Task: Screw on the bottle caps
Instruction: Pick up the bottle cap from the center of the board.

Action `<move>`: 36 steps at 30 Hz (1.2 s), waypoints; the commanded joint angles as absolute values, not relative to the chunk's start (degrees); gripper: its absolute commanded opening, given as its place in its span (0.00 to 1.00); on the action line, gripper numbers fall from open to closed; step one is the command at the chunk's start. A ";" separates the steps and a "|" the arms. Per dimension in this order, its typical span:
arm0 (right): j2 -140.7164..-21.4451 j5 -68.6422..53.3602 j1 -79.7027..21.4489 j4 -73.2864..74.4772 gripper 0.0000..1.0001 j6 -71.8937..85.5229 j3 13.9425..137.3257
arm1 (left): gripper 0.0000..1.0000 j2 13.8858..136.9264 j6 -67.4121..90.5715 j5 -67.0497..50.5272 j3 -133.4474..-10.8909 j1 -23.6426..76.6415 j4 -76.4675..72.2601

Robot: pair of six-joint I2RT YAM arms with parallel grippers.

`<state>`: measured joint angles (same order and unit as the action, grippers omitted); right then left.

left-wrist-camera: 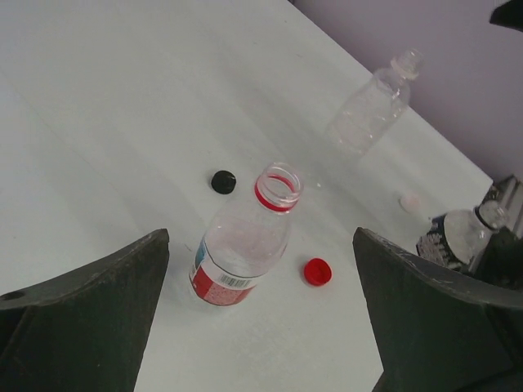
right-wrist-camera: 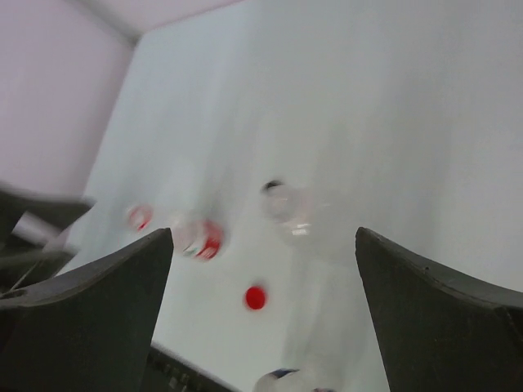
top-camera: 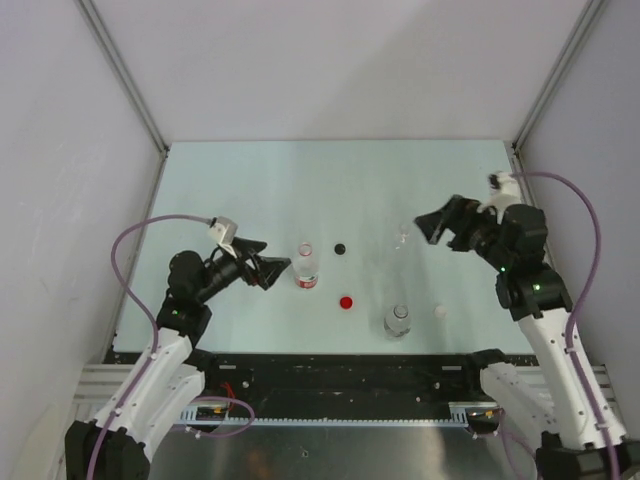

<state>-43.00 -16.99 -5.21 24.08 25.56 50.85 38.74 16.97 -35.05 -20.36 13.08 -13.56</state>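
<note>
Your left gripper has its jaws spread wide and empty, just beside the upright, uncapped clear plastic bottle with the red-and-white label. Rightward across the pale tabletop, the small round black cap, red cap and whitish cap lie loose around the bare clear bottle and the dark-labelled bottle. They look light and slick, so pinch each across its rim while bracing the thin, tippy bottle low. Your right gripper hangs with its jaws wide apart too, holding nothing.
</note>
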 commanded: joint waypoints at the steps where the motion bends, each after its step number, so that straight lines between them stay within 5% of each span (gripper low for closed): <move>1: -48.39 -4.32 -25.64 27.61 0.99 19.56 60.38 | 0.99 36.79 24.00 -27.69 -22.26 13.39 -13.70; 5: -55.69 14.50 -47.03 30.22 0.99 15.19 66.04 | 0.99 36.40 30.94 -22.45 -22.95 13.45 -8.04; 9: -62.55 16.66 -54.81 30.62 0.99 16.56 66.94 | 0.99 36.15 37.86 -15.63 -22.06 13.75 -2.60; 24: -87.80 6.04 -53.86 33.35 0.69 20.49 65.64 | 1.00 31.77 43.99 -20.80 -15.69 13.80 -0.42; 36: -91.59 -2.10 -47.12 27.12 0.56 20.60 59.58 | 0.99 30.71 44.79 -24.55 -12.00 13.80 -0.35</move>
<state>-90.94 2.50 -48.21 30.74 19.99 61.04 30.00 44.05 -21.56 -12.60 13.45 0.45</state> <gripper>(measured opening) 0.584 0.994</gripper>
